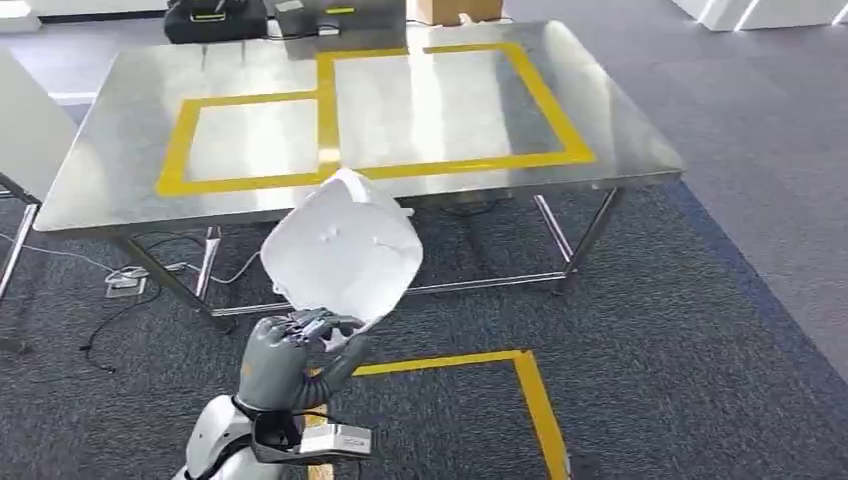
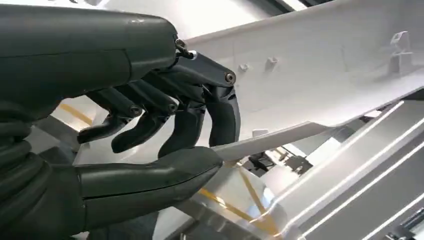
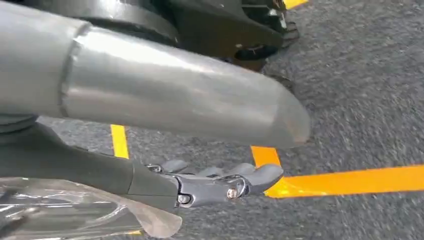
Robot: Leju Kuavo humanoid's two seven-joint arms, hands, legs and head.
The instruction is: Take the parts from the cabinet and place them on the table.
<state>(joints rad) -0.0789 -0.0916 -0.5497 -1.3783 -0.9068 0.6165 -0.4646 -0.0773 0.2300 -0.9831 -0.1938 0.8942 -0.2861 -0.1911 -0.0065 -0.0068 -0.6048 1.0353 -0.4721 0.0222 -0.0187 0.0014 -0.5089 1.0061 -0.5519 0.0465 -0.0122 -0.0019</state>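
My left hand [image 1: 290, 350] holds a large white moulded plastic part [image 1: 345, 250] up by its lower edge, in front of the near edge of the steel table [image 1: 110, 170]. In the left wrist view the thumb [image 2: 150, 175] and dark fingers [image 2: 200, 120] pinch the thin rim of the white part [image 2: 310, 75]. Two rectangles of yellow tape [image 1: 330, 110] are marked on the tabletop. My right hand [image 3: 220, 182] hangs low over the grey carpet, fingers stretched out and holding nothing.
A black case [image 1: 215, 20] and a cardboard box [image 1: 455, 10] lie beyond the table's far edge. Cables and a power strip [image 1: 130, 278] lie under its left side. Yellow floor tape [image 1: 525, 385] marks the carpet near me. Another white surface [image 1: 25, 120] stands at the left.
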